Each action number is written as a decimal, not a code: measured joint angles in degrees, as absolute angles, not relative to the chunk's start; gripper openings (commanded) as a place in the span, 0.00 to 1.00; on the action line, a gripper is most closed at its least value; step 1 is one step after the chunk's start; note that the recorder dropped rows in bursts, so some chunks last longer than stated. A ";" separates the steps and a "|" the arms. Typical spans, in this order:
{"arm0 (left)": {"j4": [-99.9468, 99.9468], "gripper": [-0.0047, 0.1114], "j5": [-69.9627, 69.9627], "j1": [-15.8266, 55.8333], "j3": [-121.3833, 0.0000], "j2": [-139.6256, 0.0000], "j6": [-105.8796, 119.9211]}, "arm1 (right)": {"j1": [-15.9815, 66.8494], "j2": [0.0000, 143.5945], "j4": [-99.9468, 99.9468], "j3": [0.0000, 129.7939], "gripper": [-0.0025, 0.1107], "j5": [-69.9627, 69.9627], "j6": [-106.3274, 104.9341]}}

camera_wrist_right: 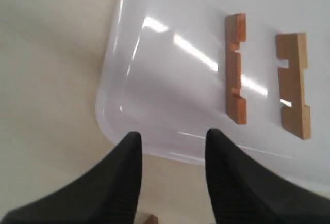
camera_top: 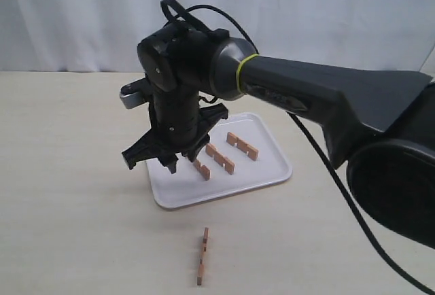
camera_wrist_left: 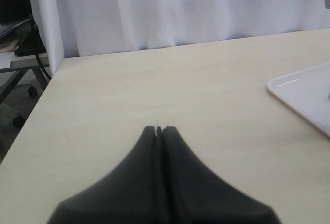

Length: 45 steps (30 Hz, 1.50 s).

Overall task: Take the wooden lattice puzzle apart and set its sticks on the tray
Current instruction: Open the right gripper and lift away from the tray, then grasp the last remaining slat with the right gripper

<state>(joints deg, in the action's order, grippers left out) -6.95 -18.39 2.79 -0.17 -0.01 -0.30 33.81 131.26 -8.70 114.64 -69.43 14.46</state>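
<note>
No assembled lattice puzzle shows; its sticks lie apart. Three reddish-brown notched sticks point(camera_top: 220, 159) lie side by side on the white tray point(camera_top: 265, 152). A fourth stick point(camera_top: 202, 256) lies on the table in front of the tray. My right gripper point(camera_top: 182, 160) hangs open and empty over the tray's near left corner. In the right wrist view its fingers point(camera_wrist_right: 174, 136) straddle the tray rim point(camera_wrist_right: 111, 115), with two sticks point(camera_wrist_right: 235, 69) beyond and a stick end point(camera_wrist_right: 151, 219) just below. My left gripper point(camera_wrist_left: 159, 129) is shut on nothing, over bare table away from the tray point(camera_wrist_left: 304, 92).
The light wooden table point(camera_top: 68, 193) spreads round the tray, with a white curtain point(camera_top: 81, 16) behind it. The right arm's dark body point(camera_top: 326, 98) reaches in from the right, its cable point(camera_top: 340, 193) trailing over the table. The left wrist view shows the table's edge point(camera_wrist_left: 36, 105).
</note>
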 measured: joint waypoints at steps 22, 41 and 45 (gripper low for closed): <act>-6.95 0.04 -18.39 2.79 -0.17 -0.01 -0.30 | 34.73 104.83 -6.11 71.56 0.36 -50.64 30.98; -6.95 0.04 -18.39 2.79 -0.17 -0.01 -0.30 | 40.78 111.71 -7.14 66.59 0.36 -39.08 39.44; -6.95 0.04 -18.39 2.79 -0.17 -0.01 -0.30 | 40.78 113.70 -9.15 66.59 0.36 -37.89 41.80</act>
<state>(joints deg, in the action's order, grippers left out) -6.95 -18.39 2.79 -0.17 -0.01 -0.30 40.78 113.70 -9.15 66.59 -37.89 41.80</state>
